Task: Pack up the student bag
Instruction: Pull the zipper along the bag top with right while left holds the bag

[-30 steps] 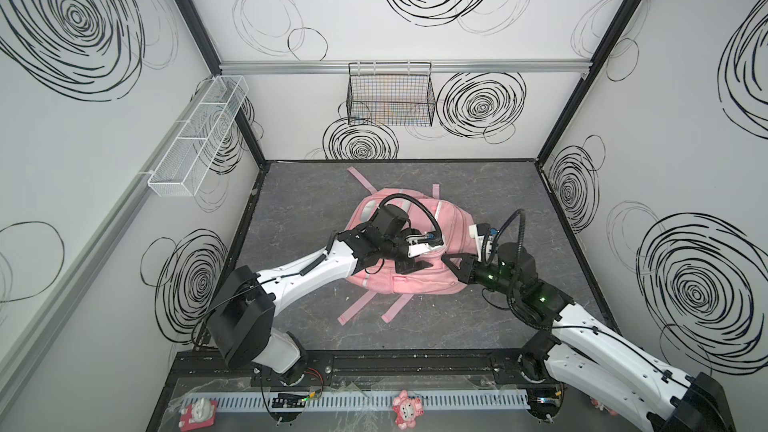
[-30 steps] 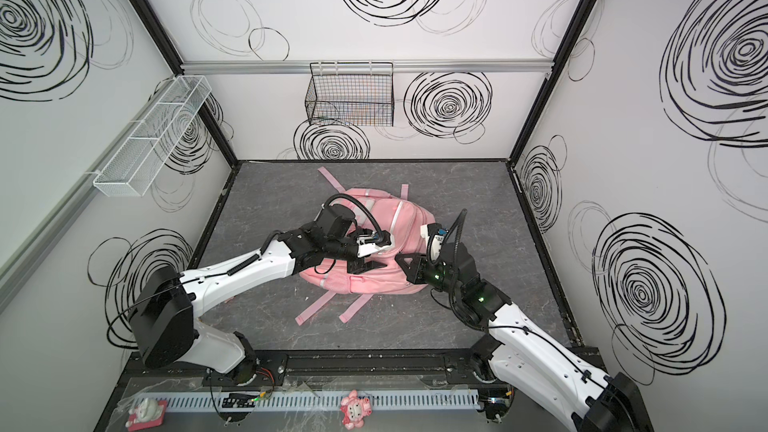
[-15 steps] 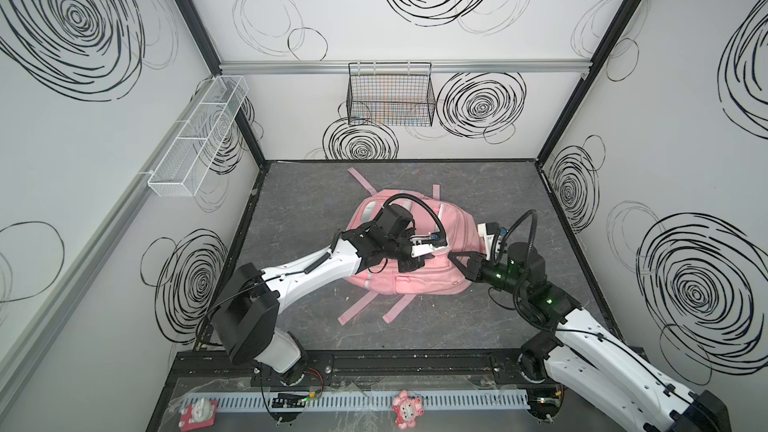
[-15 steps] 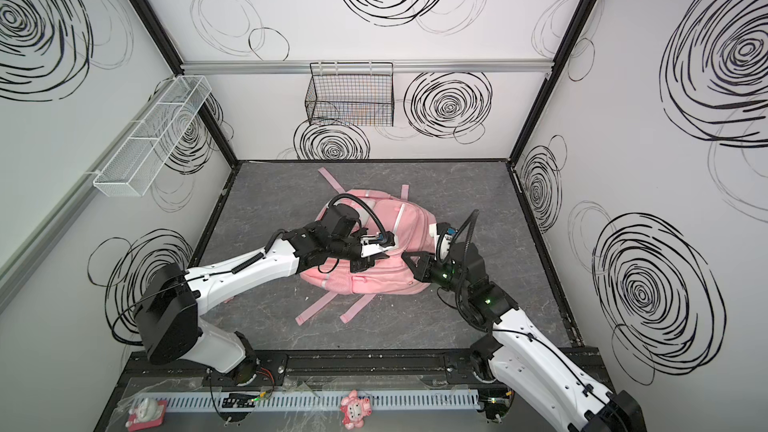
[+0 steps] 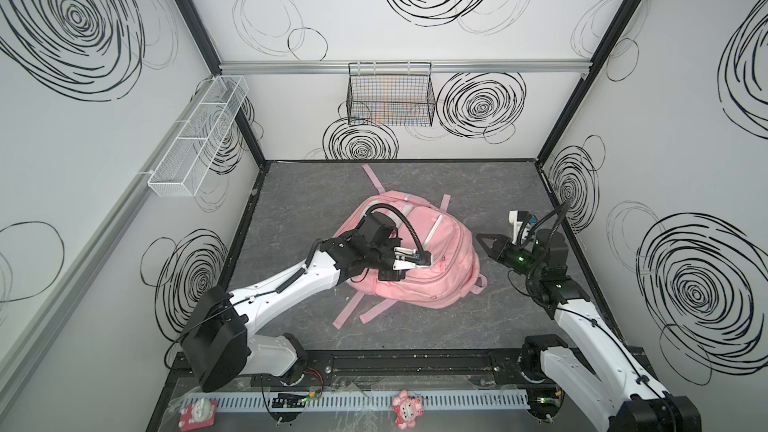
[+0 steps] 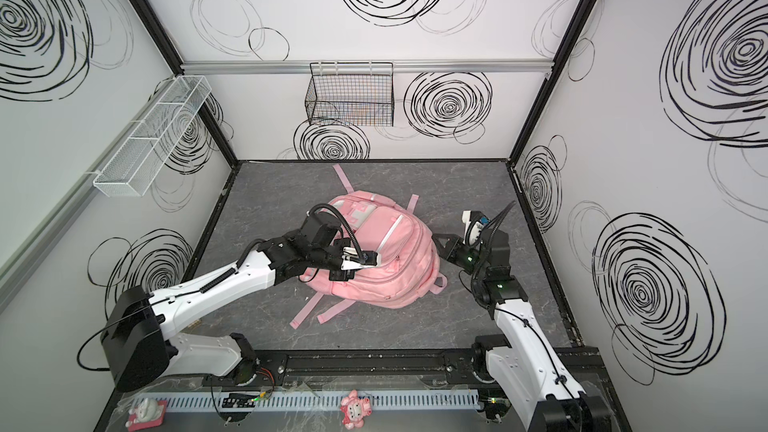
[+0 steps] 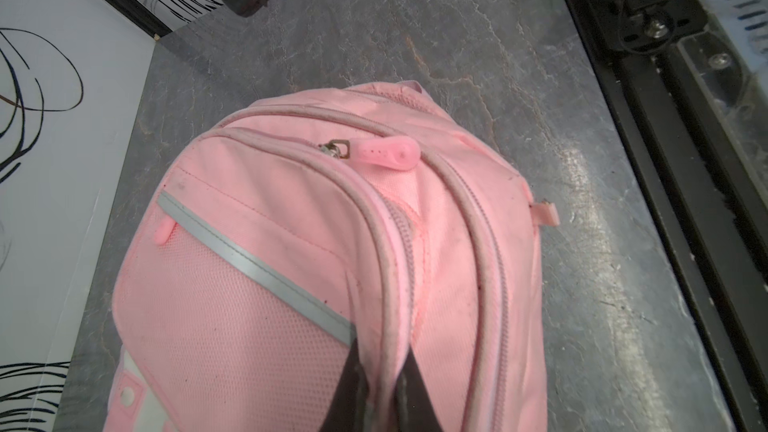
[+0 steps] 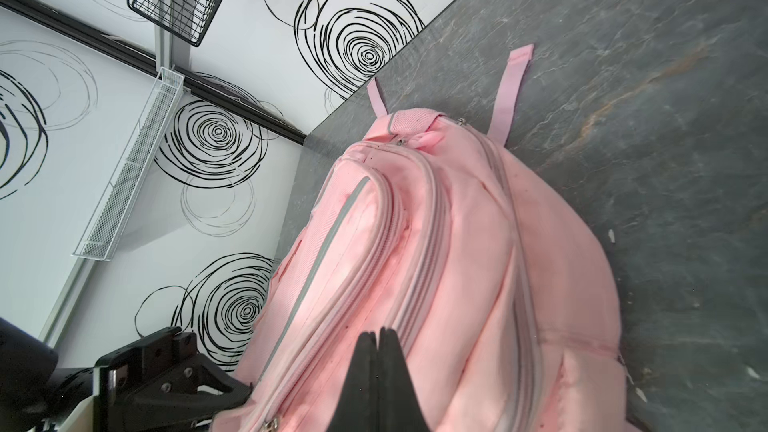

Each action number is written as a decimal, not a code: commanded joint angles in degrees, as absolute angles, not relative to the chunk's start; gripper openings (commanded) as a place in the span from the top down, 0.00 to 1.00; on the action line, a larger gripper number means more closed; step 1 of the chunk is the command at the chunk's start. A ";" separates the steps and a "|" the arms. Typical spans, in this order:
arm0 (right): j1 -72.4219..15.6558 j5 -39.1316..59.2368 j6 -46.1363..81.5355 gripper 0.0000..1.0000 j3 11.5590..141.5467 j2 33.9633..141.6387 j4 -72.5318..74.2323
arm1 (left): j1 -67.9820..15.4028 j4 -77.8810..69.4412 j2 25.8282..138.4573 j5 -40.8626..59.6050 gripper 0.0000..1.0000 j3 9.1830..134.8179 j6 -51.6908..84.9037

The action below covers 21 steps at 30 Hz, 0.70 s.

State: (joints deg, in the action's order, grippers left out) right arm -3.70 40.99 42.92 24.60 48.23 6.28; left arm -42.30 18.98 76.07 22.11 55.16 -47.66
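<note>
Bag: the large pink fabric student bag [image 5: 451,261] lies near the middle of the table with its pocketed front facing up, as both top views show [image 6: 409,261].
Bag details: a grey reflective stripe [image 7: 257,268] crosses a front pocket, and a pink rubber zipper pull [image 7: 384,153] rests on the zip line above it.
Straps: flat pink straps [image 5: 353,313] trail out from under the bag onto the table at its near side, and more stick out at its far side.
Left gripper: the left gripper [image 7: 380,357] is over the bag from the left, its black jaws nearly together and pinching a raised fold of piped zipper seam.
Right gripper: the right gripper [image 8: 378,332] has its jaws pressed fully together with nothing between them. It points at the bag's right side [image 5: 478,236], seemingly just off the fabric, though contact is hard to judge.
Table: the dark grey stone-patterned table top [image 5: 415,326] carries only the bag and the two arms.
Walls: a black wire basket [image 5: 390,97] hangs on the back wall, and a long white mesh tray [image 5: 199,139] is fixed to the left wall.
Front rail: two small pink toy figures [image 5: 409,407] sit by the slotted strip.
</note>
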 commanded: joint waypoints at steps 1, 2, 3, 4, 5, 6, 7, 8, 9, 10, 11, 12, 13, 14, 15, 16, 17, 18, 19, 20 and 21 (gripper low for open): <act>-4.29 43.61 43.03 1.00 26.67 49.55 10.44 | -40.61 17.81 73.83 21.28 1.00 55.23 -48.58; -5.71 43.64 41.87 1.00 27.71 49.82 9.15 | -40.61 17.14 74.11 22.05 1.00 55.53 -47.90; -7.49 42.78 39.97 0.96 29.00 49.77 7.21 | -40.61 16.66 74.35 22.72 1.00 55.84 -47.06; -10.05 41.11 37.42 0.87 30.36 49.43 4.56 | -40.60 16.49 74.90 23.61 1.00 56.34 -46.32; -13.03 38.87 34.62 0.77 31.29 48.74 2.39 | -40.53 16.87 75.45 24.57 1.00 57.11 -45.90; -15.90 36.56 32.53 0.70 31.35 48.01 1.14 | -40.44 17.37 75.96 25.35 1.00 57.65 -45.72; -18.54 34.33 31.18 0.63 30.52 47.06 1.20 | -40.34 17.55 76.32 25.82 1.00 58.04 -45.50; -20.51 33.46 30.93 0.60 29.24 46.32 2.07 | -40.18 17.58 76.52 26.08 1.00 58.25 -45.16; -21.92 32.89 31.15 0.59 28.09 45.87 2.59 | -40.17 17.52 76.68 26.10 1.00 58.27 -45.09; -23.68 31.66 31.33 0.58 27.18 45.75 2.87 | -40.08 17.42 76.64 26.19 1.00 58.23 -45.13; -25.46 30.26 31.07 0.56 26.51 45.86 2.90 | -40.08 17.21 76.58 26.19 1.00 58.08 -45.10; -26.84 29.02 30.60 0.55 26.16 46.10 2.73 | -40.08 16.99 76.40 26.28 1.00 57.88 -45.09; -28.50 28.42 29.84 0.54 25.98 46.44 2.85 | -40.08 16.75 76.30 26.46 1.00 57.70 -45.01; -30.00 28.10 29.08 0.55 25.87 46.90 3.20 | -40.08 16.56 76.21 26.62 1.00 57.58 -45.00; -31.26 27.39 28.41 0.55 25.84 47.14 3.33 | -40.08 16.35 76.12 26.72 1.00 57.57 -44.96; -32.77 26.29 27.56 0.55 25.84 47.56 3.30 | -40.03 16.30 76.19 26.92 1.00 57.61 -44.91; -33.73 24.76 26.98 0.55 25.84 47.87 3.00 | -39.91 16.47 76.20 27.13 1.00 57.73 -44.80; -34.34 24.11 26.39 0.55 25.84 48.25 2.99 | -39.82 16.44 76.22 27.37 1.00 57.82 -44.74; -34.84 24.06 25.83 0.55 25.84 48.73 3.30 | -39.73 16.48 76.13 27.50 1.00 57.83 -44.65; -35.30 23.82 25.44 0.55 25.84 49.22 3.57 | -39.61 16.31 76.07 27.64 1.00 57.77 -44.65; -35.62 24.01 25.10 0.55 25.83 49.62 4.09 | -39.64 16.18 76.03 27.68 1.00 57.66 -44.63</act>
State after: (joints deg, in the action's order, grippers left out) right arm -34.68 26.76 27.99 26.13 48.88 3.09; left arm -40.32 20.05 76.75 25.50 55.66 -45.89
